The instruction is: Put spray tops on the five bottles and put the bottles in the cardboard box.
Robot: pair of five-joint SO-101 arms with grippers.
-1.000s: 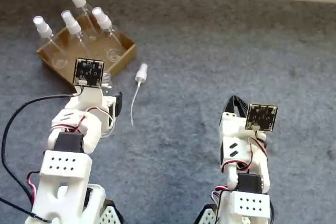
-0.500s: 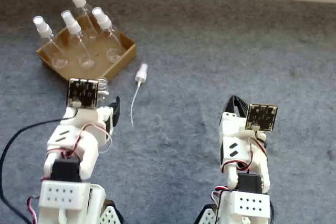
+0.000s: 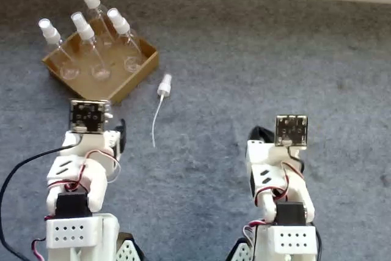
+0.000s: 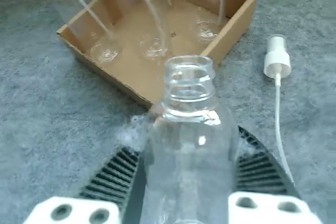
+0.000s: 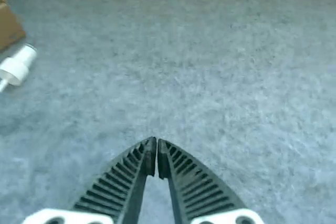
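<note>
My left gripper (image 4: 186, 148), lower left in the high view, is clamped round an open-necked bottle (image 4: 190, 93). My right gripper (image 5: 156, 153) is pinched closed. A loose spray top (image 3: 164, 85) lies right of the cardboard box (image 3: 143, 65).

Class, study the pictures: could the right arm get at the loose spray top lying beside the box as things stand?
Probably yes. The right pincer is shut and empty, and only bare carpet lies between it and the spray top; the box sits beyond it.

White printed shells on left arm (image 3: 76, 175) and right arm (image 3: 278, 181), red-white wire loops (image 3: 110, 164), ribbed black fingers (image 5: 122, 182), black cable (image 3: 27, 158) on the arm nearer the cardboard box (image 3: 137, 76)
</note>
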